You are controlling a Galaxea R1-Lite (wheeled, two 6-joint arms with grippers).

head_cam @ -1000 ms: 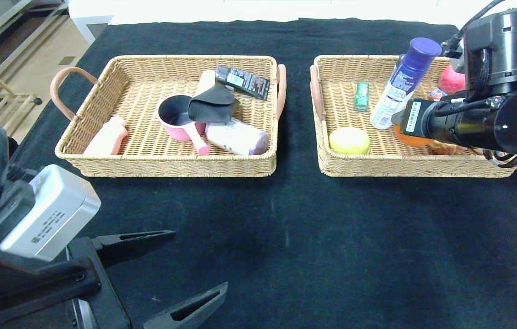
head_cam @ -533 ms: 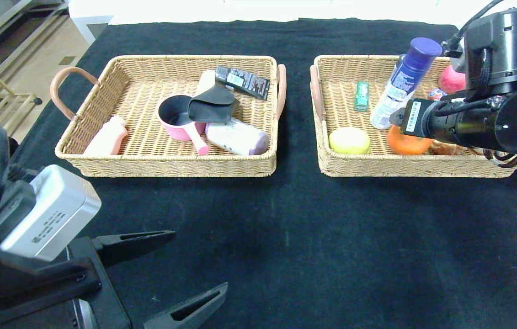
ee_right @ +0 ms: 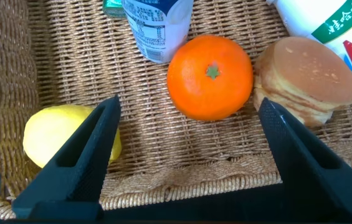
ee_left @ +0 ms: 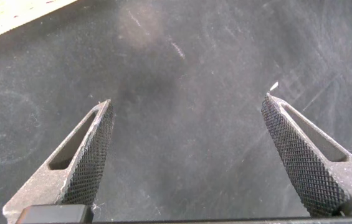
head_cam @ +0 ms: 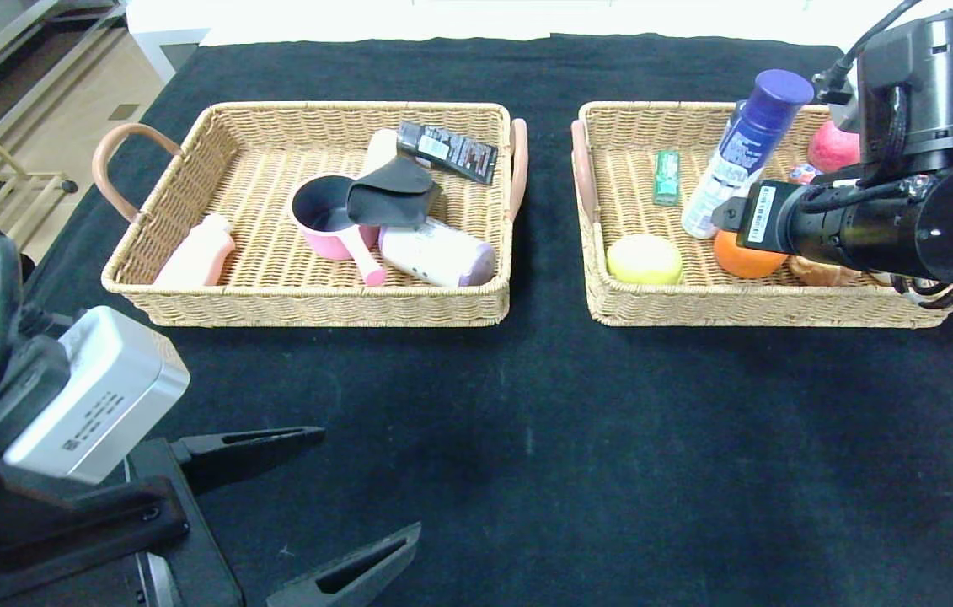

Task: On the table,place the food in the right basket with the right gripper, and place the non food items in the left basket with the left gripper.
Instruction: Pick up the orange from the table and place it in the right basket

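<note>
The orange (head_cam: 746, 253) lies in the right basket (head_cam: 737, 314), between the tall blue-and-white bottle (head_cam: 741, 152) and the tan bun (head_cam: 821, 271). My right gripper (head_cam: 729, 221) hovers over that basket's front. In the right wrist view it (ee_right: 189, 104) is open and empty, with the orange (ee_right: 210, 76), bun (ee_right: 309, 78) and bottle (ee_right: 157, 25) beyond its tips. The left basket (head_cam: 307, 310) holds the pink saucepan (head_cam: 324, 221), black pouch (head_cam: 392, 196) and white canister (head_cam: 438, 251). My left gripper (head_cam: 368, 480) is open and empty, low over the black table (head_cam: 527, 405); the left wrist view (ee_left: 188, 99) shows cloth and a basket edge.
The right basket also holds a yellow round item (head_cam: 645, 258), a green packet (head_cam: 666, 175) and a pink-red fruit (head_cam: 832, 147). The left basket also holds a pink bottle (head_cam: 198, 253) and a black packet (head_cam: 448, 152). A floor drop lies beyond the table's left edge.
My right gripper has opened wider over the right basket. The left arm has barely moved.
</note>
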